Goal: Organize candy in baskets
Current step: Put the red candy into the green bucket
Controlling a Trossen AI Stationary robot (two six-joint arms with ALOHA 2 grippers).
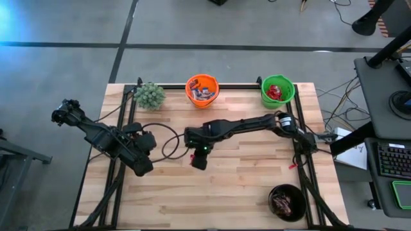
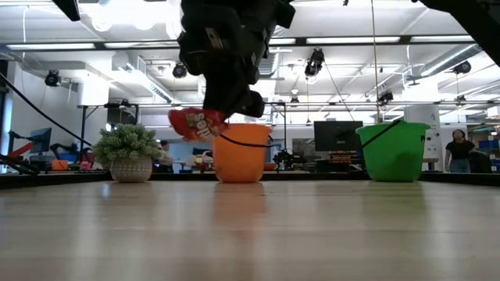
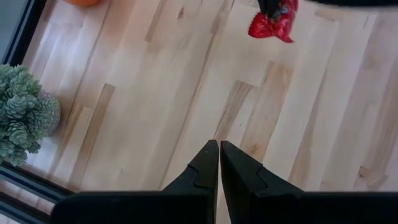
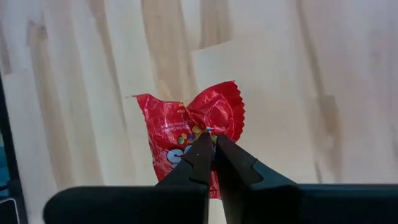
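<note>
Candy: red-wrapped candy (image 4: 186, 127) hangs above the desk (image 1: 244, 186) middle.
Right end effector (image 4: 211, 142): clamped on the wrapper.
Left end effector (image 3: 219, 149): fingers together, near the left edge.
Baskets: orange basket (image 1: 202, 90), green basket (image 1: 277, 90) at far edge; black basket (image 1: 287, 203) near right corner.

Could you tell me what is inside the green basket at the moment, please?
From above, the green basket holds red-wrapped candy; how many pieces, and whether anything lies underneath them, cannot be seen. From table level, its solid wall hides the contents entirely.
</note>
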